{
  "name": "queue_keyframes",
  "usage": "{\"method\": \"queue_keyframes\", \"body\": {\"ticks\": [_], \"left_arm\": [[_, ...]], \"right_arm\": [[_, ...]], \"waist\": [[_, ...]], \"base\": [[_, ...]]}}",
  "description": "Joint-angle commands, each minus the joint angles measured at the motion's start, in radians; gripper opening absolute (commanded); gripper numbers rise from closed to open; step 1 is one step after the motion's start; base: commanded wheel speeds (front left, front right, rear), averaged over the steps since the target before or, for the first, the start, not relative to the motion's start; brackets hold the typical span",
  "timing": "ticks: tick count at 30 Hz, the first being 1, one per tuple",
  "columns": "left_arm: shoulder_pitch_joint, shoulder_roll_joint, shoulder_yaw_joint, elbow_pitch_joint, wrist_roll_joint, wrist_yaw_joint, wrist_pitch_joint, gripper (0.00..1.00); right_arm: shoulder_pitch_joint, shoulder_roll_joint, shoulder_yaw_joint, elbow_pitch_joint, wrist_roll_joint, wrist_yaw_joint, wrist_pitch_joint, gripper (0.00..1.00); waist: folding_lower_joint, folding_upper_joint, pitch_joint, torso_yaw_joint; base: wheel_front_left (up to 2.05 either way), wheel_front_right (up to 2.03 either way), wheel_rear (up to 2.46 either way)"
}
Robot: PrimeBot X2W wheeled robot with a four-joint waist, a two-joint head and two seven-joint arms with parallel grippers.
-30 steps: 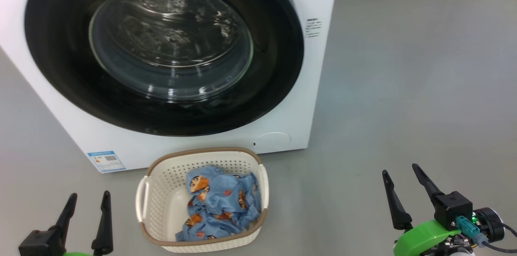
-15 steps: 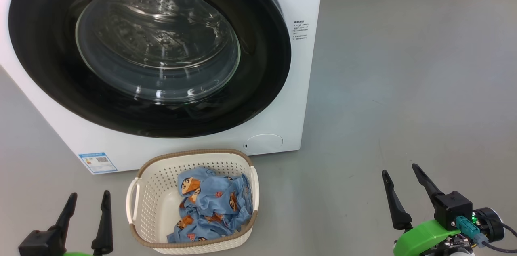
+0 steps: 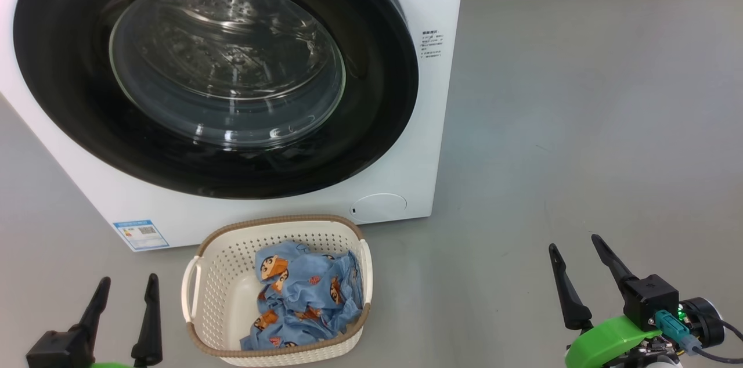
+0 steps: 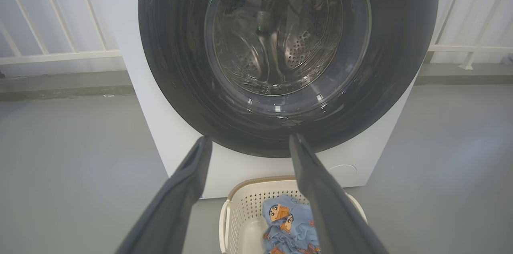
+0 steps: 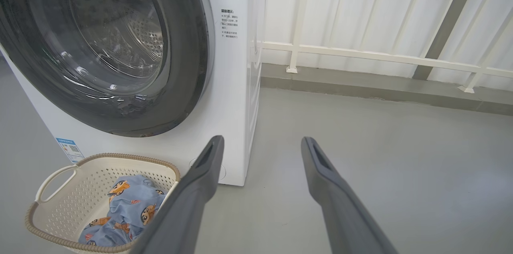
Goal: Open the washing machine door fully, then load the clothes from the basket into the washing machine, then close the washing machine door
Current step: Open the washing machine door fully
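1. Washing machine [image 3: 424, 159]: one, white, standing on the grey floor [image 3: 580, 95]. Its steel drum is seen through the glass.
2. Washing machine door [image 3: 220, 78]: one, shut flush against the front, so the opening step is not yet done. It is judged stiff and hinged. The glossy black rim is likely slippery and the bulging glass offers no grip. No handle can be made out, so the hold is probably at the rim's outer edge. Which side is hinged cannot be told.
3. Basket [image 3: 278, 220]: one, on the floor just in front of the machine, below the door. It has two white side handles. It is judged light and may slide if fabric snags on it.
4. Clothes [image 3: 302, 298]: one crumpled bundle in the basket's right half. The number of garments cannot be told. They are judged soft, limp and light. A raised fold on top of the heap is the best place to pinch, though loose ends may trail.
5. Left pincer [image 3: 129, 278]: one, two dark fingers spread, holding nothing, low and left of the basket.
6. Right pincer [image 3: 573, 243]: one, two fingers spread, holding nothing, well apart from the basket on its right.
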Motion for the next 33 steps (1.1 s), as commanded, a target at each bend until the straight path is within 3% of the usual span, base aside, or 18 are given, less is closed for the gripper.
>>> {"method": "queue_keyframes", "body": {"ticks": [1,2,3,26,33], "left_arm": [[-0.019,0.021,0.033,-0.028,-0.003,-0.001,-0.007,1.0],[-0.016,0.018,0.033,-0.031,0.0,-0.001,-0.007,1.0],[-0.015,0.016,0.034,-0.032,0.001,-0.001,-0.007,1.0],[-0.014,0.018,0.044,-0.034,-0.003,-0.001,-0.007,1.0],[-0.015,0.018,0.043,-0.035,-0.007,-0.001,-0.007,1.0]], "right_arm": [[-0.013,-0.005,0.026,-0.026,0.005,-0.001,-0.012,0.41],[-0.013,-0.005,0.026,-0.026,0.006,-0.001,-0.012,0.25],[-0.012,-0.005,0.027,-0.026,0.007,-0.001,-0.012,0.0],[-0.013,-0.005,0.028,-0.045,0.054,-0.001,-0.012,0.0],[-0.02,-0.005,-0.012,-0.053,0.169,-0.001,-0.012,0.0]], "waist": [[0.0,0.0,0.0,0.0],[0.0,0.0,-0.001,0.0],[0.0,0.0,-0.001,0.0],[0.0,0.0,0.009,0.004],[0.0,0.0,0.016,0.009]], "base": [[0.0,0.0,0.0],[0.0,0.0,0.0],[0.0,0.0,0.0],[0.0,0.0,0.0],[0.0,0.0,0.0]]}}
